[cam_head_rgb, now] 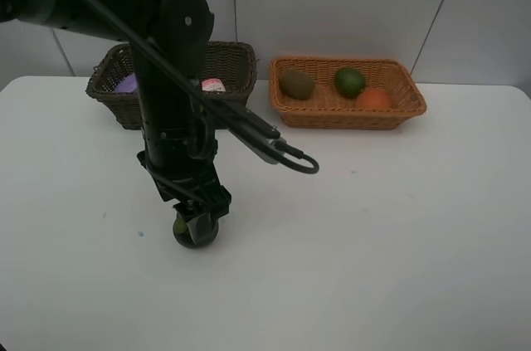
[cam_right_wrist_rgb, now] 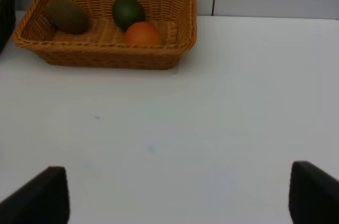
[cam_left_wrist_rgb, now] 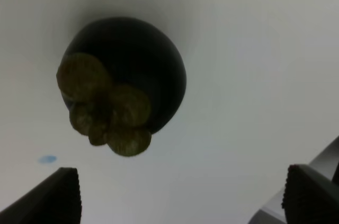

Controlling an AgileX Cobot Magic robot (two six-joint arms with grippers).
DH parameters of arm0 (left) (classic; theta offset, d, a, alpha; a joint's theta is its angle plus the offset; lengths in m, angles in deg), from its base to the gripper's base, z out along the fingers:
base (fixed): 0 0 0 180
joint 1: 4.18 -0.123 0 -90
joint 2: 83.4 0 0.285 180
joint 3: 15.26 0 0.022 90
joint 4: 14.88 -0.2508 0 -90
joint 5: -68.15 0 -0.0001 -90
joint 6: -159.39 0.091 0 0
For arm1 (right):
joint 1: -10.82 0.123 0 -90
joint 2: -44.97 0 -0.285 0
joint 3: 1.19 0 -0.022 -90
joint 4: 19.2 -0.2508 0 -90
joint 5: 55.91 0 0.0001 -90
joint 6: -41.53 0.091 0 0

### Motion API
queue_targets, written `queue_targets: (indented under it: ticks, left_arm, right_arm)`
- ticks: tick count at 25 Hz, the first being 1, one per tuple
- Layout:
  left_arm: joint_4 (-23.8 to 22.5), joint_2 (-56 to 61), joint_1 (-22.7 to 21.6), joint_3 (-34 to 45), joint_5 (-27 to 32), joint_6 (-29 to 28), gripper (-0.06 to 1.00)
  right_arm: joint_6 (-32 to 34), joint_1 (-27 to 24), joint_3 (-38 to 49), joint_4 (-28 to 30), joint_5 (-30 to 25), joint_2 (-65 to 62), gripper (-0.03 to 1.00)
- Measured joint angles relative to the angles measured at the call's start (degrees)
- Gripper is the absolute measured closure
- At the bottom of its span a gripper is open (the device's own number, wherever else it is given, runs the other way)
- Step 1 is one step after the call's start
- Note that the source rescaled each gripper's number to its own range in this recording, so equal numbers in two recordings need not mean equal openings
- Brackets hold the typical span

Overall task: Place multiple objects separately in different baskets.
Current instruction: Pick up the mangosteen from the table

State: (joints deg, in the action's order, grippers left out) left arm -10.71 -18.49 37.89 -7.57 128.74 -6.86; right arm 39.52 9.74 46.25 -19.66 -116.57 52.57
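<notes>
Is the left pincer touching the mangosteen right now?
Apart. The left wrist view shows white table between the mangosteen and both fingertips of the open left pincer.

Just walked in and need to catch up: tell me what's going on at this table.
A two-armed robot is sorting small items into two baskets. The left gripper hangs open over a dark mangosteen on the white table, not gripping it. The tan basket holds a kiwi, a lime and an orange fruit. The dark basket holds a pink bottle and something purple. The right gripper is open and empty.
</notes>
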Motion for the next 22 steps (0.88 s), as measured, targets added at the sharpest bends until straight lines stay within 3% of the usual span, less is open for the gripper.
queue_targets:
  ticks: [11, 22]
  left_arm:
    - [-2.66, 0.00, 0.00, 7.88, -14.47, 1.72, -0.06]
    - [-3.05, 0.00, -0.27, 12.60, -21.86, 1.77, -0.06]
  right_arm:
    - [0.00, 0.00, 0.00, 0.00, 0.00, 0.00, -0.03]
    - [0.00, 0.00, 0.00, 0.00, 0.00, 0.00, -0.03]
